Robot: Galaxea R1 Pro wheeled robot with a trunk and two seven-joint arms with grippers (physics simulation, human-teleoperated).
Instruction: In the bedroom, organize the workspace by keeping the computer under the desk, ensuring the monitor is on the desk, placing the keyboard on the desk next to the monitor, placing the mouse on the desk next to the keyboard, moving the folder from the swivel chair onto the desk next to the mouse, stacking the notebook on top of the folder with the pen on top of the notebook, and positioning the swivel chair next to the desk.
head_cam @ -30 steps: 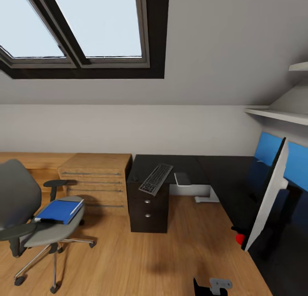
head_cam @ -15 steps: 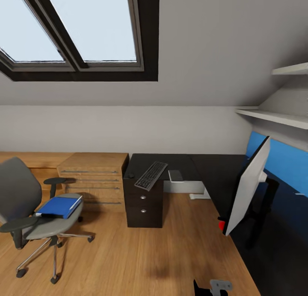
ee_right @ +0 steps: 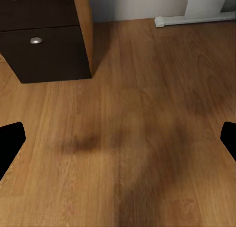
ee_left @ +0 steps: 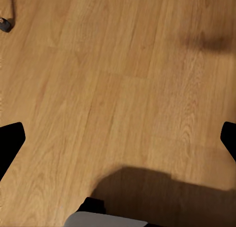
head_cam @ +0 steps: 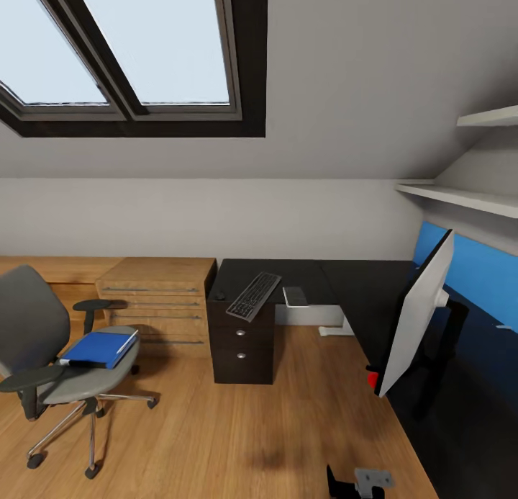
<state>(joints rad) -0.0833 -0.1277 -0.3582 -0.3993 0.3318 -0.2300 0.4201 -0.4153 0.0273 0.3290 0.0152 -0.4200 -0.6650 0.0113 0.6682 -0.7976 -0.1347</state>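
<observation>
Both grippers open, jaws spread wide over bare wood floor (ee_left: 123, 89), gripping nothing. Left gripper (ee_left: 118, 138): only floor between the jaws, a chair caster (ee_left: 5, 24) well off beyond them. Right gripper (ee_right: 118, 138): desk (head_cam: 309, 276) drawer unit (ee_right: 42, 38) ahead of the jaws, well apart. Keyboard (head_cam: 253, 296) lies on the desk above the drawers, mouse (head_cam: 219, 295) just beside it. Monitor (head_cam: 417, 315) stands on the desk's near wing. Folder (head_cam: 99, 348) lies on swivel chair (head_cam: 43, 355) seat, far from both grippers.

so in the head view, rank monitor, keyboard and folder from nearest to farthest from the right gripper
1. monitor, on the desk's right wing, just above the right gripper.
2. keyboard, farther back, on the drawer unit end.
3. folder, far left, on the chair seat.
</observation>
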